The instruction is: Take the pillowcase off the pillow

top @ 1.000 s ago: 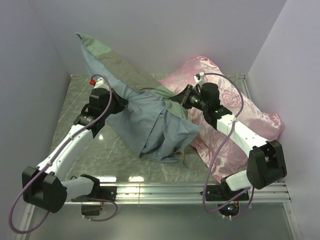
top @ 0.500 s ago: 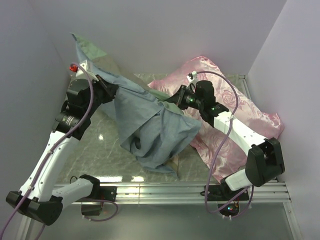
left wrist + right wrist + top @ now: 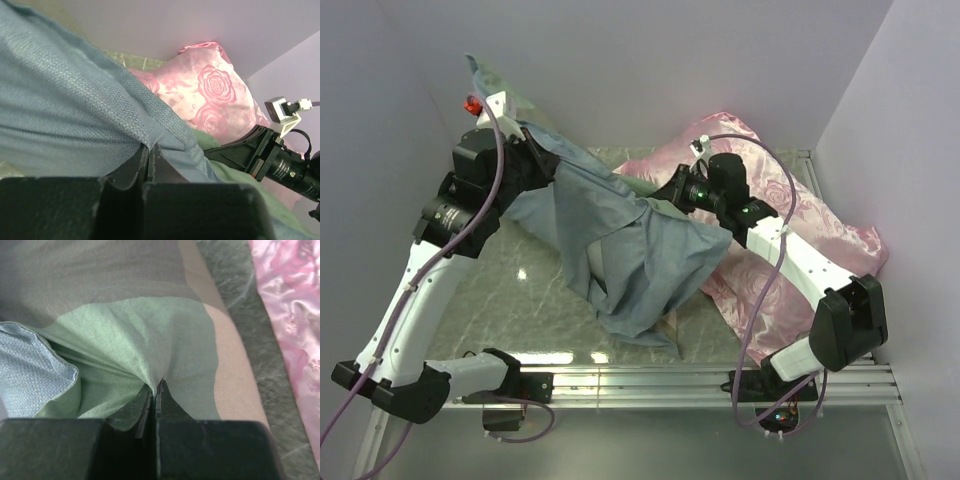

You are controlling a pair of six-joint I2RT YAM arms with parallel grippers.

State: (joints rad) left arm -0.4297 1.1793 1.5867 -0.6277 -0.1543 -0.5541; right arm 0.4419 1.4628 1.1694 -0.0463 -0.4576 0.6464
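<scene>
The pillowcase [image 3: 630,250] is held partly above the bench [image 3: 510,300]. Its grey-blue side is pinched by the left hand [image 3: 149,152], a green fold by the right hand [image 3: 154,387]

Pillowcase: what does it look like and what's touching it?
The pillowcase is soft cloth, mostly turned inside out so its grey-blue side shows, with sage-green and beige patches. It hangs stretched between the left gripper and the right gripper, both shut on folds. Its lower end droops onto the table, beside the pink rose cushion.
</scene>
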